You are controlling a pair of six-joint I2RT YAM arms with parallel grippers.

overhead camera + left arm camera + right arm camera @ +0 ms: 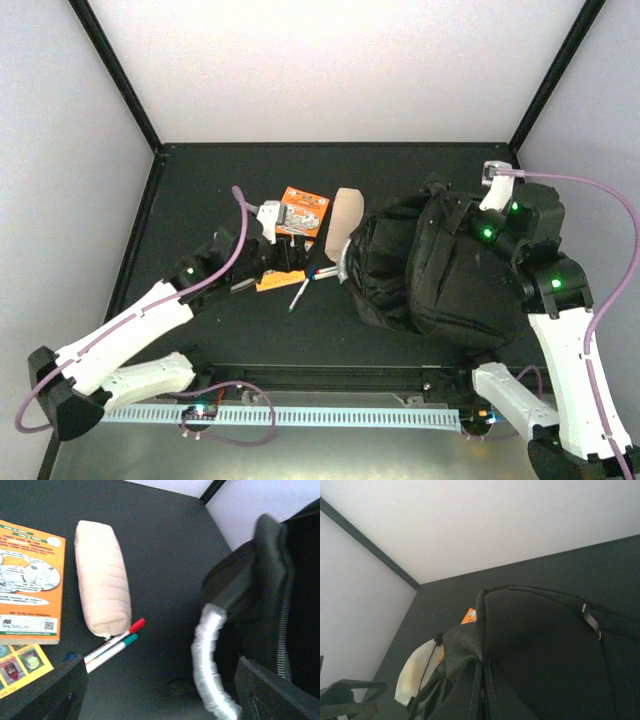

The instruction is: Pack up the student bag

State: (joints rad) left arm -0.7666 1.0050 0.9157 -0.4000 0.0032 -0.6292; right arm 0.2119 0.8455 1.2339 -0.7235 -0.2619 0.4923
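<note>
Left gripper [159, 692] is hovering open and empty beside pens [114, 642], pouch [102, 580] at one o'clock, student bag [440, 270] at three, where right gripper [458, 218] is sitting closed.

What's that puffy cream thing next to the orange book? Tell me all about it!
It is a soft cream pencil case, puffy, with ribbed stitching across it. It lies flat on the dark table, between the orange book and the black backpack, with a gap to the book. Two pens lie at its near end. Nothing holds it.
</note>
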